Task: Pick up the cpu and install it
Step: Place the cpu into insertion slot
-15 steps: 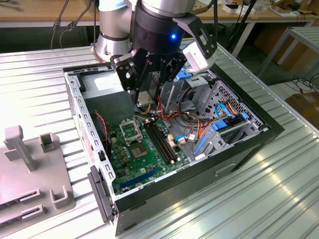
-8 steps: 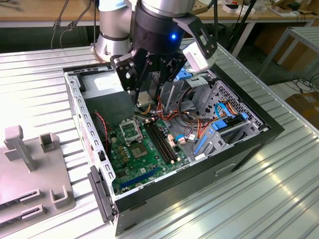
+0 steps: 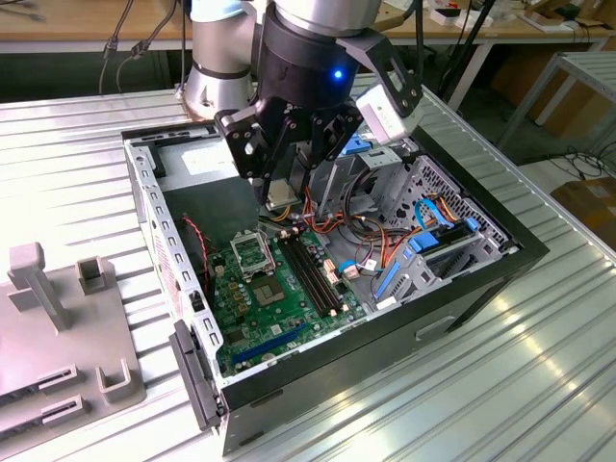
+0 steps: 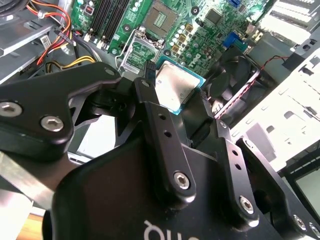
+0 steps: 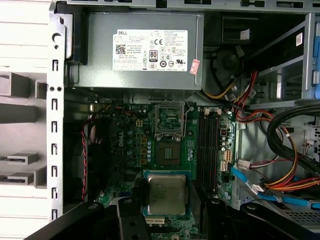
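Observation:
The cpu point(image 3: 280, 196) is a small flat square chip with a silver-grey top. My gripper point(image 3: 279, 202) is shut on it and holds it in the air inside the open computer case point(image 3: 500, 252). In both wrist views the black fingers point(image 5: 136, 200) clamp two opposite edges of the cpu point(image 5: 165, 193) point(image 4: 174, 89). The metal-framed socket point(image 3: 249, 255) with its dark centre lies on the green motherboard point(image 3: 258, 322) just below and beside the held chip. The socket point(image 5: 170, 120) point(image 4: 141, 54) has nothing in it.
A grey power-supply box point(image 5: 140, 55) fills the case's end next to the socket. Black memory slots point(image 3: 313, 271) run alongside it. Red, orange and yellow cables point(image 3: 385, 245) and blue drive brackets point(image 3: 428, 241) crowd the exterior view's right. Grey fixtures point(image 3: 38, 279) stand on the table outside the case.

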Controlling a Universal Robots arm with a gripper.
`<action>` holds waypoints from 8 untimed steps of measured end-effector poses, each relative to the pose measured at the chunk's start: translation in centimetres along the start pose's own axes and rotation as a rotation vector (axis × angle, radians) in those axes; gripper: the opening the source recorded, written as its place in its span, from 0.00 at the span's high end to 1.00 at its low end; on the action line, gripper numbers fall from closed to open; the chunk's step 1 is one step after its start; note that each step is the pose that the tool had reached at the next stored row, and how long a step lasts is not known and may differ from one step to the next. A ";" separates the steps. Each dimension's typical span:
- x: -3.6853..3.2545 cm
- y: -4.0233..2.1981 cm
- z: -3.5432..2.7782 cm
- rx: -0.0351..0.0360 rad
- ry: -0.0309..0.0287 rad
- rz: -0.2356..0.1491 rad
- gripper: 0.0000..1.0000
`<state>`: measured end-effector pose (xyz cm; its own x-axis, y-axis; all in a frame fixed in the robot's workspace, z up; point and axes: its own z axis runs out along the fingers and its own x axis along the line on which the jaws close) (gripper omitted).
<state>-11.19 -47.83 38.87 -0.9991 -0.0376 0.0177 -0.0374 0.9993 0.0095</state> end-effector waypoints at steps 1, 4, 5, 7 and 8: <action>0.01 -0.01 0.01 0.0000 0.0001 0.000 0.53; 0.00 -0.05 0.06 0.0001 0.0001 0.000 0.53; 0.01 -0.06 0.07 0.0001 0.0001 0.000 0.53; 0.00 -0.08 0.12 0.0001 0.0000 0.000 0.53; 0.00 -0.08 0.14 0.0001 0.0001 0.000 0.53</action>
<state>-11.19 -47.91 38.73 -0.9991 -0.0376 0.0178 -0.0375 0.9993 0.0093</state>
